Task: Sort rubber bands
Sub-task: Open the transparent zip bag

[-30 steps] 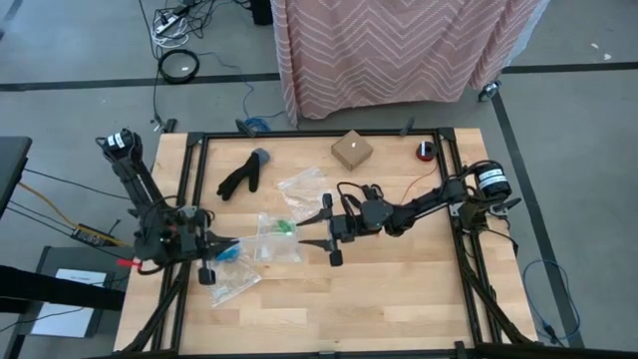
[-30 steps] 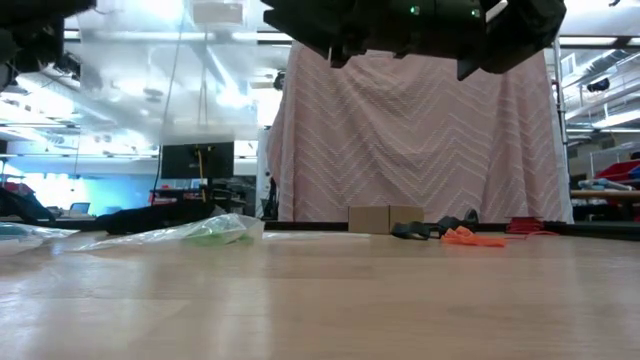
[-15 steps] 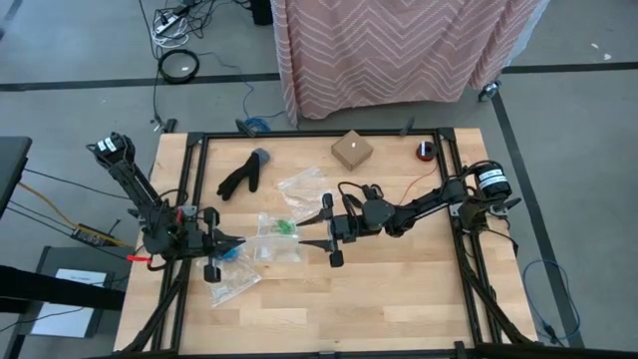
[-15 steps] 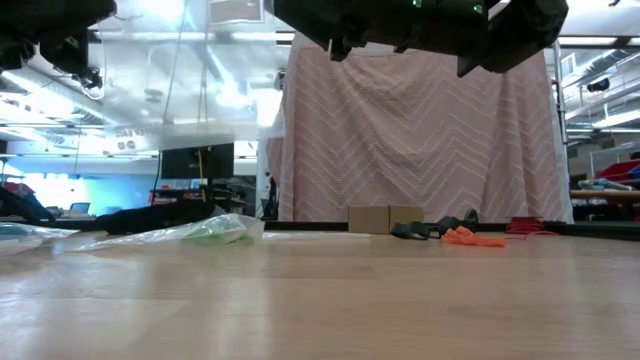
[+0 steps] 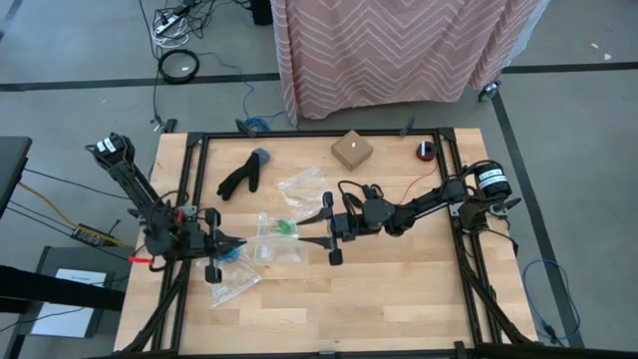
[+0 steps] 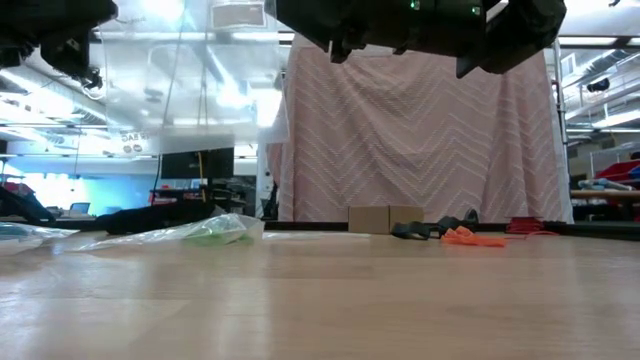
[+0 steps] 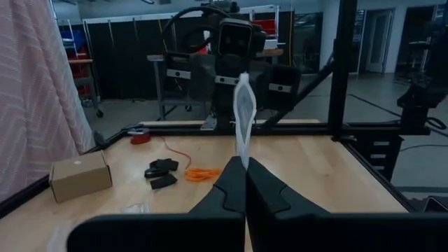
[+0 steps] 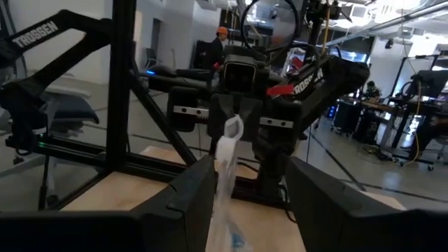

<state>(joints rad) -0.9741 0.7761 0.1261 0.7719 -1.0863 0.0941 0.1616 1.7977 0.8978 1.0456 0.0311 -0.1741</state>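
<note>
My left gripper (image 5: pixel 237 242) is shut on a clear zip bag (image 6: pixel 190 90) held up above the table; it shows edge-on in the left wrist view (image 7: pixel 241 115). My right gripper (image 5: pixel 301 231) faces it, open, its fingers on either side of the bag's other end (image 8: pixel 225 161). Green rubber bands (image 5: pixel 284 226) lie in a bag on the table, blue ones (image 5: pixel 227 252) in another. Orange rubber bands (image 6: pixel 470 237) lie loose at the far right, and a black glove (image 5: pixel 242 178) at the far left. My left gripper pinches the clear bag's near edge (image 7: pixel 243 159) between its two shut fingers, coming level from the table's left. The bag stands on edge, lifted clear of the table, and stretches toward my right gripper. Whether my right gripper's fingers (image 8: pixel 189 203) touch the bag, I cannot tell.
A third clear bag (image 5: pixel 299 184) lies at mid-table. A small cardboard box (image 5: pixel 352 150) and a red spool (image 5: pixel 426 151) stand near the far edge. The black frame rails (image 5: pixel 189 179) run along both sides. Bare wood lies along the near edge.
My left arm has swung a little, carrying the held bag slightly toward my right gripper; in the low view the clear sheet has shifted to the right. My right arm has stayed in place.
</note>
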